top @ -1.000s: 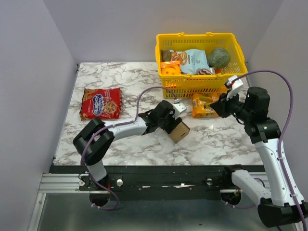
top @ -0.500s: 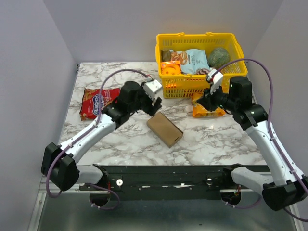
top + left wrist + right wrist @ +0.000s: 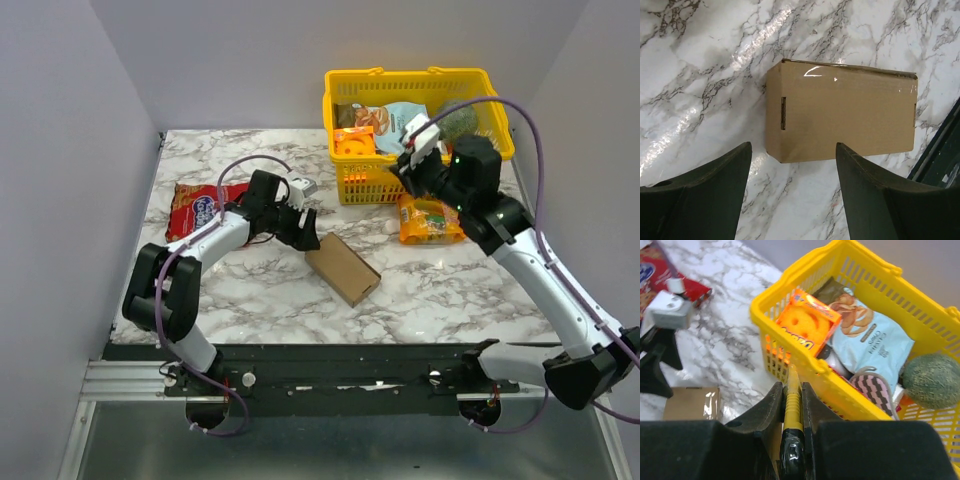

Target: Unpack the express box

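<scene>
The express box [image 3: 343, 268], plain brown cardboard, lies flat and closed on the marble table; the left wrist view has it [image 3: 840, 117] just beyond the fingertips. My left gripper [image 3: 308, 240] hovers at its far-left end, open [image 3: 793, 146], nothing between the fingers. My right gripper [image 3: 405, 170] is up by the front of the yellow basket [image 3: 420, 75]. It is shut [image 3: 791, 385] on a yellow utility knife [image 3: 793, 400] whose tip points at the basket wall. A corner of the box [image 3: 692, 403] shows in the right wrist view.
The yellow basket [image 3: 860, 270] holds an orange snack box [image 3: 807, 322], a light blue bag [image 3: 875, 340] and a green round thing [image 3: 932, 380]. A red snack bag [image 3: 200, 213] lies at the left, partly under my left arm. An orange bag [image 3: 428, 222] lies before the basket.
The left gripper has let go of the box, which now lies flat; the arm swung left, then came back to its end. The right arm moved left toward the basket with the knife.
</scene>
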Tool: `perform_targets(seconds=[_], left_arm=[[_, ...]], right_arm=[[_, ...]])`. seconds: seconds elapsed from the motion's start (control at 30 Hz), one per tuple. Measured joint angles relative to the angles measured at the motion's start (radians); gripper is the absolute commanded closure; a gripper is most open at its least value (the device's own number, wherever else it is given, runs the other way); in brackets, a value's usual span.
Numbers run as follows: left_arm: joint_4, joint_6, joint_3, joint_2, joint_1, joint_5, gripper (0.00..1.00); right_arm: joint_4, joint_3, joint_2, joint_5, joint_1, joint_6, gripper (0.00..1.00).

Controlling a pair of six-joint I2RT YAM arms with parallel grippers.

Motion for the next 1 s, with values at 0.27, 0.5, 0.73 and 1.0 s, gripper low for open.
perform_targets(seconds=[0.27,0.5,0.73,1.0], left_arm=[[0.018,-0.050,0.063,0.135,0.007,0.080,0.27],[0.086,-0.137,0.089,0.203,0.008,0.107,0.29],[0.102,-0.172,0.124,0.283,0.008,0.107,0.32],[0.112,-0.183,0.124,0.305,-0.001,0.113,0.34]], right_arm=[[0.066,-0.066,0.025,0.071,0.117,0.083,1.00],[0.047,-0.063,0.095,-0.085,0.119,0.133,0.99],[0.060,-0.121,0.172,-0.031,0.175,0.202,1.00],[0.108,-0.199,0.241,0.127,0.222,0.322,0.99]])
